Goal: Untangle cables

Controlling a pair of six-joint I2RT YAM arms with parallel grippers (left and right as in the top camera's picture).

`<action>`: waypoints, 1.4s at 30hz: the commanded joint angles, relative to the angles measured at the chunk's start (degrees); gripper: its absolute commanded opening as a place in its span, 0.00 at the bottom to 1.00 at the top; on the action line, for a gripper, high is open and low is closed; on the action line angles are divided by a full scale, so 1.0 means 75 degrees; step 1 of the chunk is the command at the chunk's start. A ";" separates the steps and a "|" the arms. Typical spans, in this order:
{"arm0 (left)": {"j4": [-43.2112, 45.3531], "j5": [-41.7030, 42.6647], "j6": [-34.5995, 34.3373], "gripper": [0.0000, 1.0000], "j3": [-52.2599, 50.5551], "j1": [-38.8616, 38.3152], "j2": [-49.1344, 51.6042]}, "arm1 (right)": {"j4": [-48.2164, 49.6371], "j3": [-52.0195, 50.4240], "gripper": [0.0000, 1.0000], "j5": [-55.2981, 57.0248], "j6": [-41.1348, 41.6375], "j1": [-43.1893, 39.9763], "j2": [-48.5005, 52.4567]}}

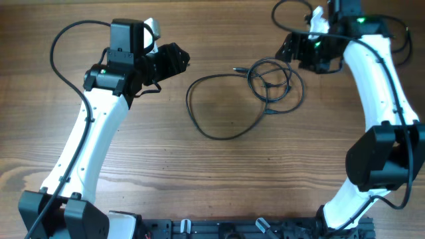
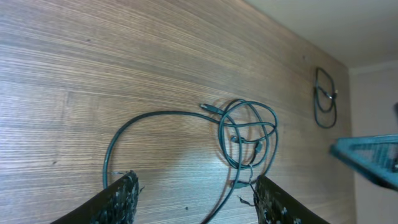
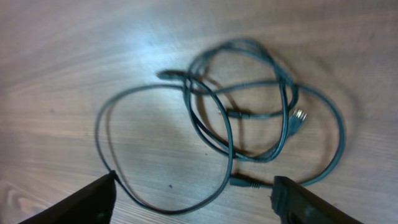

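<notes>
The cables [image 1: 265, 83] lie on the wooden table as thin black cords: a knotted bundle of loops at the right and one big loose loop [image 1: 212, 106] running out to the left. My left gripper [image 1: 180, 58] is open and empty, left of the cables and apart from them. My right gripper [image 1: 287, 48] is open and empty, just above and right of the knot. The left wrist view shows the bundle [image 2: 245, 134] ahead of the open fingers [image 2: 196, 202]. The right wrist view shows the knot [image 3: 249, 112] between and beyond the open fingers [image 3: 196, 199].
The wooden table [image 1: 219, 179] carries only cables. The white arms' own thicker black wires arc at the top left [image 1: 66, 40] and top right [image 1: 292, 10]. A black rail [image 1: 252, 229] runs along the front edge. Another small cable coil [image 2: 324, 99] shows at the far end of the table in the left wrist view.
</notes>
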 commanded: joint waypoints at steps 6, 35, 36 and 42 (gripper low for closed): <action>-0.0143 -0.0291 -0.0251 0.61 0.0076 0.0122 0.0096 | 0.1282 -0.1693 0.61 0.0501 0.0982 0.0146 0.0143; -0.0259 -0.0291 -0.0248 0.63 0.0076 0.0119 0.0096 | 0.1941 -0.2745 0.55 0.0883 0.1440 0.0146 0.0143; -0.0259 -0.0291 -0.0248 0.63 0.0076 0.0119 0.0096 | 0.1941 -0.2745 0.55 0.0883 0.1440 0.0146 0.0143; -0.0259 -0.0291 -0.0248 0.64 0.0076 0.0119 0.0099 | 0.1947 -0.2745 0.55 0.0883 0.1411 0.0146 0.0143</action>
